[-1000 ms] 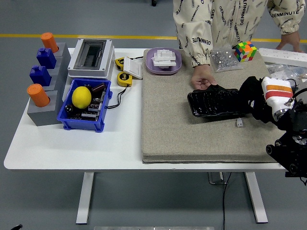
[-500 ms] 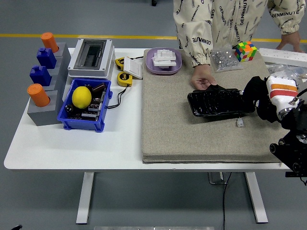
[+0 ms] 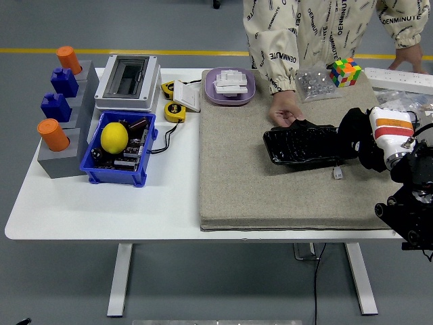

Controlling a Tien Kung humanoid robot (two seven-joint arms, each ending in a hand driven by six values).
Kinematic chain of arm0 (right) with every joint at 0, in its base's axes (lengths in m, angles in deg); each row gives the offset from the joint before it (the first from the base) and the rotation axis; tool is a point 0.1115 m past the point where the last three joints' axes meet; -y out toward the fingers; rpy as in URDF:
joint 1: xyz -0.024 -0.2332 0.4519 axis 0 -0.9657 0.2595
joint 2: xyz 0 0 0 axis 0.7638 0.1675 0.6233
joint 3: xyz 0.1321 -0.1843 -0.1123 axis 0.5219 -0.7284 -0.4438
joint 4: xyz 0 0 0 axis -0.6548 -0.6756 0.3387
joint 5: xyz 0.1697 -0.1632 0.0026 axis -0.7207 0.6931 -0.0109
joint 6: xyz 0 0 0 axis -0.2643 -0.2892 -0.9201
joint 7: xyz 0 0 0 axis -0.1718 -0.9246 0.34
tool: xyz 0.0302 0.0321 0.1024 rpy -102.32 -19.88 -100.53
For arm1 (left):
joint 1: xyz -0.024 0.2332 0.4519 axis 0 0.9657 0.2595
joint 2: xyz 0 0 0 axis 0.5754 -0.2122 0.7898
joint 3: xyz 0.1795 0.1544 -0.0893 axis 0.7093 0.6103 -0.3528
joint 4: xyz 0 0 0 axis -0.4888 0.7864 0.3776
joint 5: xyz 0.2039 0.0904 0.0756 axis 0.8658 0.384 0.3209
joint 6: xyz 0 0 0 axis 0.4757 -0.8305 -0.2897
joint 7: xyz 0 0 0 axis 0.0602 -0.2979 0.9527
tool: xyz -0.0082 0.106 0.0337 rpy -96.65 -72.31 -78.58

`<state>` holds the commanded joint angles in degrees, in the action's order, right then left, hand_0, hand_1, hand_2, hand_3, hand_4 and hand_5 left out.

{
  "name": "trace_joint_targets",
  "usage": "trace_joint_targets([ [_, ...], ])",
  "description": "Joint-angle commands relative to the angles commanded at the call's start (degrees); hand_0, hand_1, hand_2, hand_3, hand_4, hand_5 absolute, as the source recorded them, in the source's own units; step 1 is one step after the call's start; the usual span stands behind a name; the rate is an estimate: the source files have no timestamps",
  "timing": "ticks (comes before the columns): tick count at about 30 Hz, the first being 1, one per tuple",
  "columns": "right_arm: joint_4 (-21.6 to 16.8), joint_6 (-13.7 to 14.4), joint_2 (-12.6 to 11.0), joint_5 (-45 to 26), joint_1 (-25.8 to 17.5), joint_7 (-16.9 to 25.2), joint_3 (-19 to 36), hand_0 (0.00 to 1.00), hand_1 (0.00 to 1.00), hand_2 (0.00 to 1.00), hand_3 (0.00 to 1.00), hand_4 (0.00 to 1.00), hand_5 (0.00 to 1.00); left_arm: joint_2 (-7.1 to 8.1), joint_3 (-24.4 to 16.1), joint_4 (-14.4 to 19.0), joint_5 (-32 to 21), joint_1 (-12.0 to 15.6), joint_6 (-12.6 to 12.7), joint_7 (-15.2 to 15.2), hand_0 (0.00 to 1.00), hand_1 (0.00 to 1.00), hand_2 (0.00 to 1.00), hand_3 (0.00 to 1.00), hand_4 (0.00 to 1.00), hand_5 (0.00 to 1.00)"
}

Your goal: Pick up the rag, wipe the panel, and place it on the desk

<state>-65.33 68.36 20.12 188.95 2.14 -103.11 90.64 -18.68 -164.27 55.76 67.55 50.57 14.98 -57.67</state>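
Wiping the black panel (image 3: 301, 146) well, I judge, means flat pressure and slow strokes leftward along it while the person's hand (image 3: 284, 116) steadies its far-left corner; the right hand (image 3: 362, 139) holds the dark rag (image 3: 352, 128) against the panel's right end, on the mat's (image 3: 230, 189) right half. Counted: one panel, one rag, two orange cylinders (image 3: 53, 133), two blue blocks (image 3: 54, 107), one lemon (image 3: 114, 136), one puzzle cube (image 3: 346, 72); no left hand shows.

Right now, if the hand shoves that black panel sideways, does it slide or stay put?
Probably stays: a person's hand rests at the black panel's far edge, likely steadying it. It lies flat on the felt-like mat, which should add friction. It looks stiff and glossy, so the right hand could slip across it.
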Motion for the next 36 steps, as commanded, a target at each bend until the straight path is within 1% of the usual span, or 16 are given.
trace_joint_targets([
  [8,-0.28,0.00,1.67,0.13,0.82,-0.29,-0.72,0.297,0.412,0.441,0.463,0.954,0.038,0.01,-0.02,0.01,-0.05,0.00,-0.01,0.02,0.608,0.641,0.656,0.562,0.629,0.442],
  [17,-3.22,0.00,3.02,1.04,0.88,-0.92,-2.36,0.297,0.413,0.441,0.463,0.956,0.038,0.00,-0.12,0.02,0.00,0.03,0.00,0.03,0.608,0.641,0.656,0.562,0.629,0.442],
  [28,-10.41,0.00,3.64,2.84,1.26,-2.29,-6.58,0.296,0.415,0.442,0.464,0.956,0.036,0.08,-0.12,0.02,0.05,-0.03,0.03,0.03,0.609,0.641,0.655,0.562,0.629,0.441],
  [31,-11.23,0.00,3.81,3.00,1.47,-2.52,-7.22,0.296,0.415,0.441,0.463,0.956,0.036,0.08,-0.08,0.05,0.04,-0.05,0.02,0.03,0.608,0.641,0.655,0.562,0.629,0.440],
  [36,-13.95,0.00,4.35,3.34,1.95,-2.99,-9.09,0.296,0.414,0.441,0.463,0.956,0.036,0.15,0.00,-0.02,0.03,0.07,0.03,0.06,0.608,0.641,0.655,0.562,0.629,0.440],
])
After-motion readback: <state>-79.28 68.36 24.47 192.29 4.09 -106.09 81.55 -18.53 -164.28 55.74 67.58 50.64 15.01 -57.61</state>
